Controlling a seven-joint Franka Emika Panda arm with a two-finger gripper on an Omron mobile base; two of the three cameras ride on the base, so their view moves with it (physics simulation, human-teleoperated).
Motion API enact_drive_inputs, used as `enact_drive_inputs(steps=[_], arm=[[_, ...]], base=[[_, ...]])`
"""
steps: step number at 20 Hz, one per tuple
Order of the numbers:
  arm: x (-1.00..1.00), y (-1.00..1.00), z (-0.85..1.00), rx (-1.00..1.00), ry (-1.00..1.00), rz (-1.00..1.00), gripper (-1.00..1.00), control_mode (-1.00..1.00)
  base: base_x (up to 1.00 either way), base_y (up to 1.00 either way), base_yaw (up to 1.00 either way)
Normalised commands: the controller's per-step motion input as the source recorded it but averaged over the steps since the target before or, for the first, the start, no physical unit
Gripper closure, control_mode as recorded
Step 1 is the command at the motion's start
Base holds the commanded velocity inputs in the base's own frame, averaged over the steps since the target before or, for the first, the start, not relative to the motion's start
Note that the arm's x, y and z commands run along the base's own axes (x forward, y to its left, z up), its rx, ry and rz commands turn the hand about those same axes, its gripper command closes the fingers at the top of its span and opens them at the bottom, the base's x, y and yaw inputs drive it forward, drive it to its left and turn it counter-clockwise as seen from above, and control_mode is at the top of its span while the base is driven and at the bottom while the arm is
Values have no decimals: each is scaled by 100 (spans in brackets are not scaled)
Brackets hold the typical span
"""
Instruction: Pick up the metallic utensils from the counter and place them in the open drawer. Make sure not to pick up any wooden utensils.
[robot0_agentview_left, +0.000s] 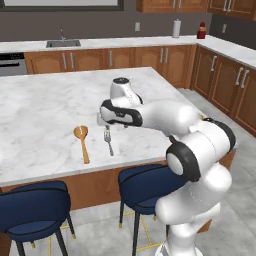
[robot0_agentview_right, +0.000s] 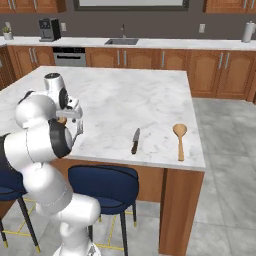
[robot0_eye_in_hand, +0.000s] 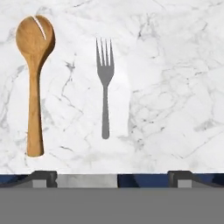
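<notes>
**Hand view has the fork lined up, nothing grabbed yet**

Hand view looks straight down at the marble counter (robot0_eye_in_hand: 175, 65), with a grey metal fork (robot0_eye_in_hand: 105, 87) lying flat, tines pointing away from the gripper (robot0_eye_in_hand: 112, 175). The two finger tips sit wide apart at the bottom with nothing between them, so the pincer is spread and empty. A wooden spoon (robot0_eye_in_hand: 34, 83) lies parallel to the fork, well off to one side. That gap matters: there looks to be enough room to come down on the fork without clipping the spoon, which has to stay put.

From the left base view, the arm is folded over the near edge of the counter, hand hanging above the fork (robot0_agentview_left: 108, 140) and the spoon (robot0_agentview_left: 83, 142) next to it. My guess is it's hovering to centre itself over the fork handle.

Right base view shows the knife (robot0_agentview_right: 135, 140) further along the same edge, beside a second wooden spoon (robot0_agentview_right: 180, 140), both untouched. So both metal pieces are on the counter. I can't spot the open drawer from these angles.
</notes>
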Motion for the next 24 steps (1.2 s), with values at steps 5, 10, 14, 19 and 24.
enact_drive_inputs(steps=[5, 10, 14, 19, 24], arm=[[48, 16, -74, 0, 0, -8, -100, -100], [29, 0, -40, 0, -3, -4, -100, -100], [0, -5, -44, 0, 0, -10, -100, -100], [19, 0, -55, 0, 0, -2, -100, -100], [25, 0, -42, 0, 1, 0, -100, -100]], base=[[0, 0, 0], [0, 0, 0], [0, 0, 0], [0, 0, 0], [0, 0, 0]])
